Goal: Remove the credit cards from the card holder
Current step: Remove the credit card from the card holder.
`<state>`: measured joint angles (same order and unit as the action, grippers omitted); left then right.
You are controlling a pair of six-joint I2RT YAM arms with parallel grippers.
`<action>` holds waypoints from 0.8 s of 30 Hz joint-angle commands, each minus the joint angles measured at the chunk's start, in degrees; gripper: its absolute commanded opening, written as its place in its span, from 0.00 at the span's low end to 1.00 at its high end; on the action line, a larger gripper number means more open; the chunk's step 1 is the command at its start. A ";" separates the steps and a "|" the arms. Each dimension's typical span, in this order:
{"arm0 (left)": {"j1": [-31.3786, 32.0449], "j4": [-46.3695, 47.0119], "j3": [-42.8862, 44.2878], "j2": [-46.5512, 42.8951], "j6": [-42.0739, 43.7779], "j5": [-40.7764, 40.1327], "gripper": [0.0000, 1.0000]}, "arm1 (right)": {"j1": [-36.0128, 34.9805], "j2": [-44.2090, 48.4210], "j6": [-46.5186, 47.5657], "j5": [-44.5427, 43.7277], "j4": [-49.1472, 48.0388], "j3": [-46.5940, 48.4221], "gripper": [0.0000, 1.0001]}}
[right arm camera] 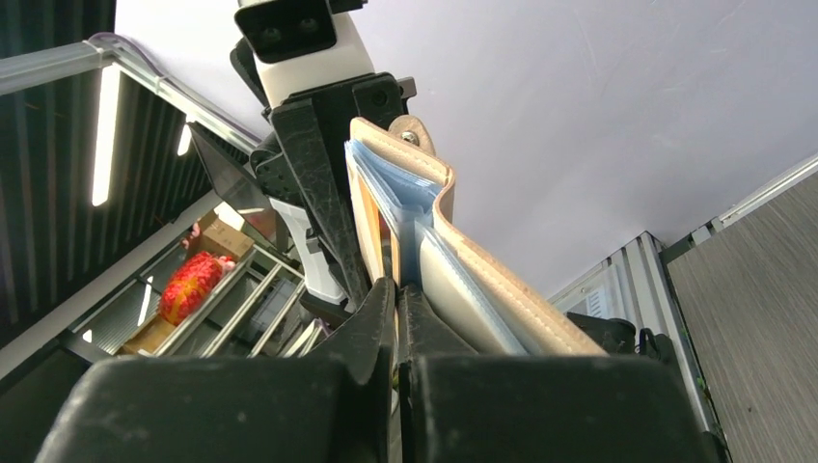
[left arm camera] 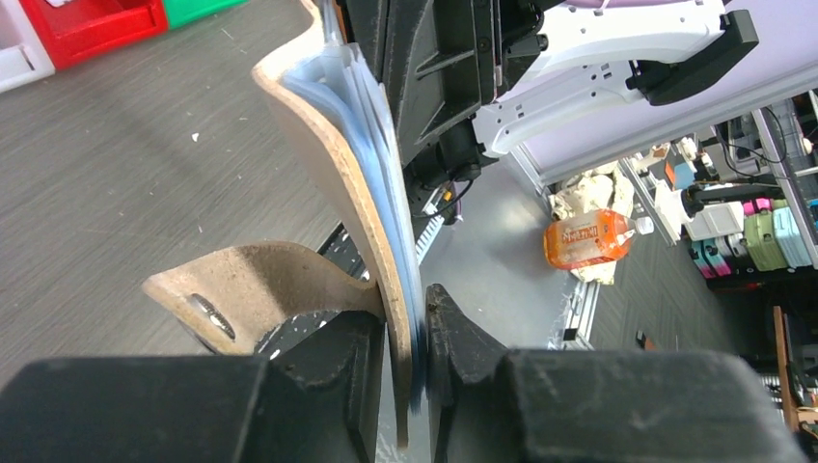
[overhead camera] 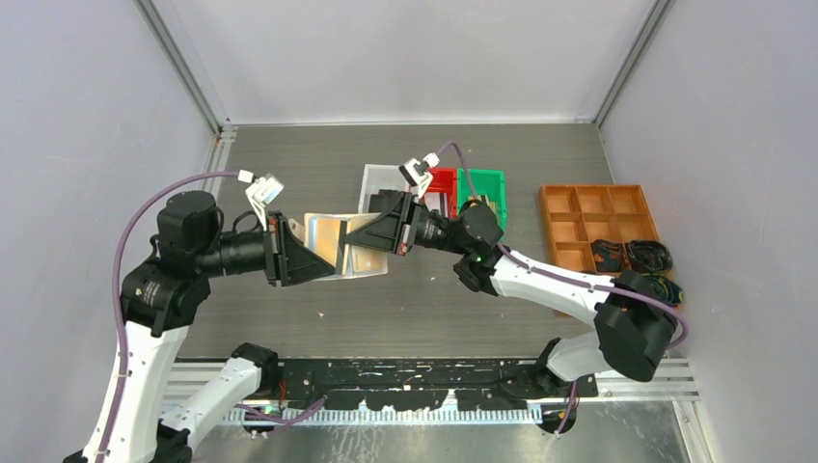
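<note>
The beige-tan card holder [overhead camera: 322, 233] hangs open above the table between both arms. My left gripper [overhead camera: 326, 262] is shut on its cover and clear bluish sleeves; in the left wrist view the card holder [left arm camera: 333, 164] rises from that gripper [left arm camera: 410, 323], its snap tab [left arm camera: 236, 289] curling left. My right gripper [overhead camera: 353, 239] comes in from the opposite side. In the right wrist view this gripper [right arm camera: 397, 289] is shut on the thin edge of a gold-orange credit card [right arm camera: 361, 224] among the card holder's [right arm camera: 482, 280] sleeves. Other cards are hidden.
Behind the card holder stand a white bin [overhead camera: 378, 179], a red bin [overhead camera: 445, 177] and a green bin [overhead camera: 488, 183]. An orange compartment tray [overhead camera: 586, 214] with dark objects [overhead camera: 637, 257] sits at the right. Grey walls close in both sides.
</note>
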<state>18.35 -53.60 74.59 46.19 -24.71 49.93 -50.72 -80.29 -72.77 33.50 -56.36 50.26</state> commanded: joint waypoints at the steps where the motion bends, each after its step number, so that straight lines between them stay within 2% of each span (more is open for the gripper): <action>1: 0.65 3.55 0.74 -0.62 0.23 4.38 0.14 | -1.84 3.71 2.16 -1.33 -2.94 -2.03 0.01; 13: 0.20 2.93 2.82 -0.18 1.16 3.04 0.10 | -1.75 10.50 9.29 -3.84 5.06 -4.89 0.01; 24: -0.07 2.76 3.99 0.00 0.90 1.61 0.06 | -1.66 13.59 10.56 -6.78 3.69 -8.64 0.01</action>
<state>18.65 -54.37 75.00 46.94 -24.40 51.53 -52.40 -69.43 -63.90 27.66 -50.70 42.57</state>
